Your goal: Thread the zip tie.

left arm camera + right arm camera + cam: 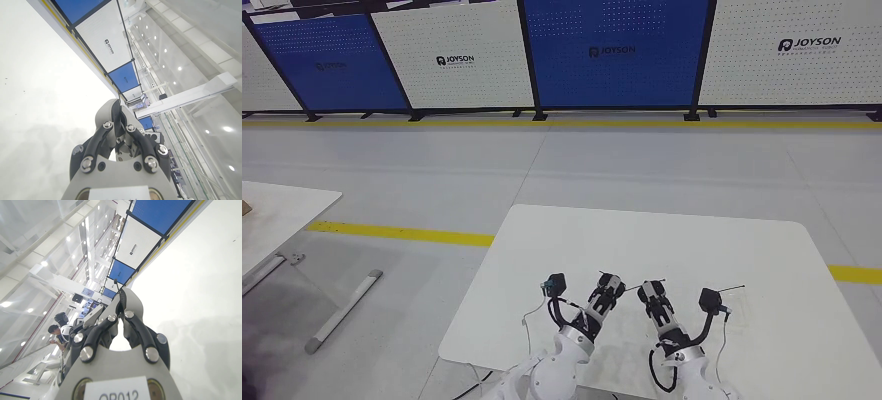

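My two grippers hang side by side over the white table (672, 245), fingers pointing away from the robot. The left gripper (609, 285) is shut on a thin black zip tie strip (119, 98), whose end sticks out a little past the fingertips (113, 106) in the left wrist view. The right gripper (650, 292) is shut on another black stretch of zip tie (117, 287), whose small square head (115, 281) stands just beyond the gripper (121, 293). The tie runs across the gap between the grippers.
The table top stretches bare ahead of both grippers to its far edge (652, 212). A second white table (282, 215) stands off to the left across the floor. Blue and white fence panels (612, 50) close off the back.
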